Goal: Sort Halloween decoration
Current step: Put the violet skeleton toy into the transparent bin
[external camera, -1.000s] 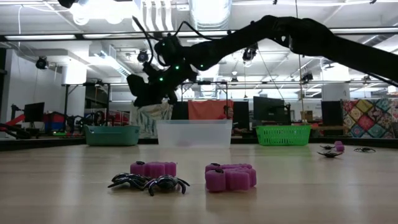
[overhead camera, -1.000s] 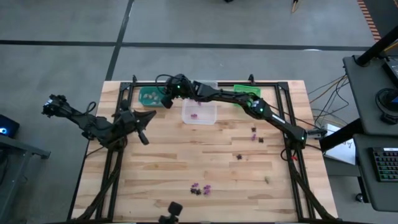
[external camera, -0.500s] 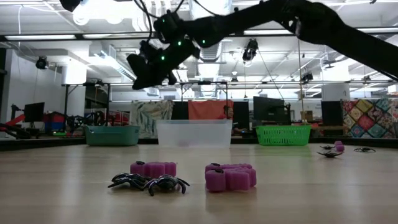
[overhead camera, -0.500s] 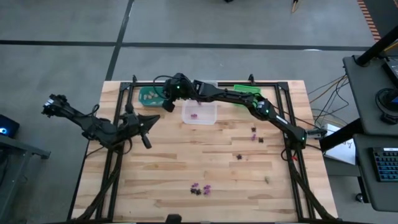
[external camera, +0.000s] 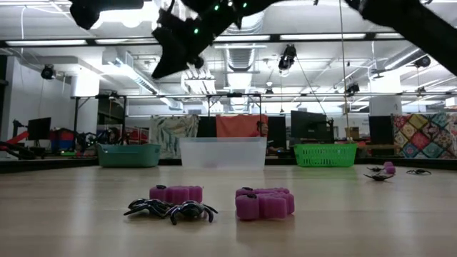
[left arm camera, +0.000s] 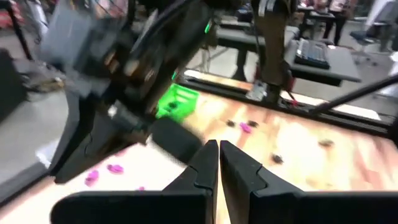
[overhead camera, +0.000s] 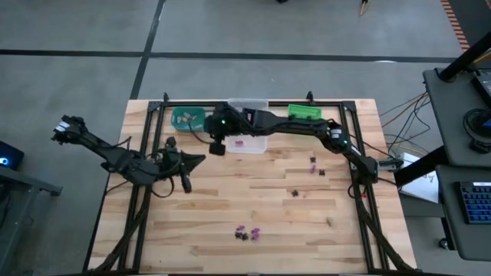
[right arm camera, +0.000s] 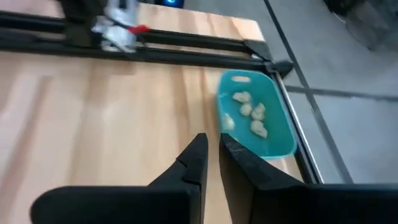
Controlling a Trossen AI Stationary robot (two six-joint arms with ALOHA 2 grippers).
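Two grippers, jaws together, empty: right gripper [overhead camera: 217, 148] has left the teal bin [right arm camera: 273, 134]; next trinket [external camera: 264, 203] due.

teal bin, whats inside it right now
The teal bin holds a few pale beige trinkets clustered on its floor. No purple or black ones show. Nothing covers it in the right wrist view.

The trinkets [overhead camera: 246, 233] are too small to identify from above.
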